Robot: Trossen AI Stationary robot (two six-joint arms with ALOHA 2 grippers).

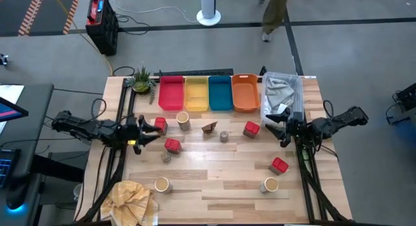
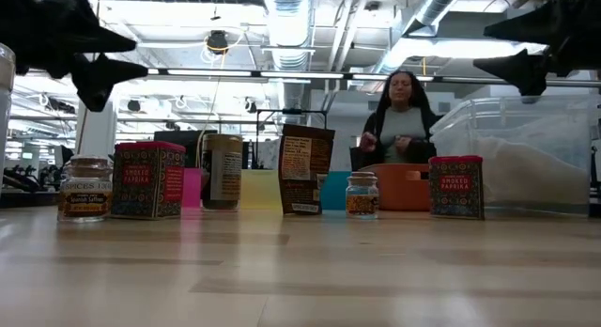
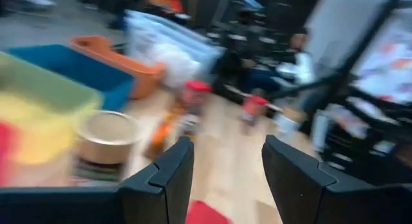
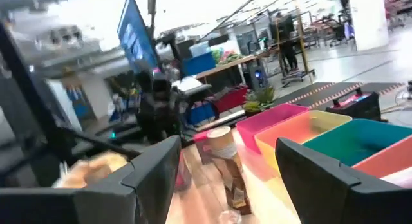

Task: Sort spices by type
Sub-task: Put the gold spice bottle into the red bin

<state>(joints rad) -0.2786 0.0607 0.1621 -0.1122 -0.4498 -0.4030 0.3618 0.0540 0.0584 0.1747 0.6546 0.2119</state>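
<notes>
Left gripper hovering over the left part of the wooden surface, jaws apart and clamped on nothing, a red pack just ahead of the tips. A second red pack just beside, nearer the front edge, with a small round jar next to it. A tan cylinder standing just in front of the pink bin. Another tan cylinder near the front left, close to crumpled tan cloth.

Mid-surface: a dark brown wedge and a small jar close together, both in front of the yellow bin and blue bin. All four bins in a row along the far edge, touching side by side, ending in the orange bin.

Further right: a third red pack in front of the orange bin, a fourth red pack toward the front right, and a tan cylinder near it.

Right gripper raised over the right part, beside a clear tub, jaws apart, empty.

Beyond the far edge in the low view, a person.
</notes>
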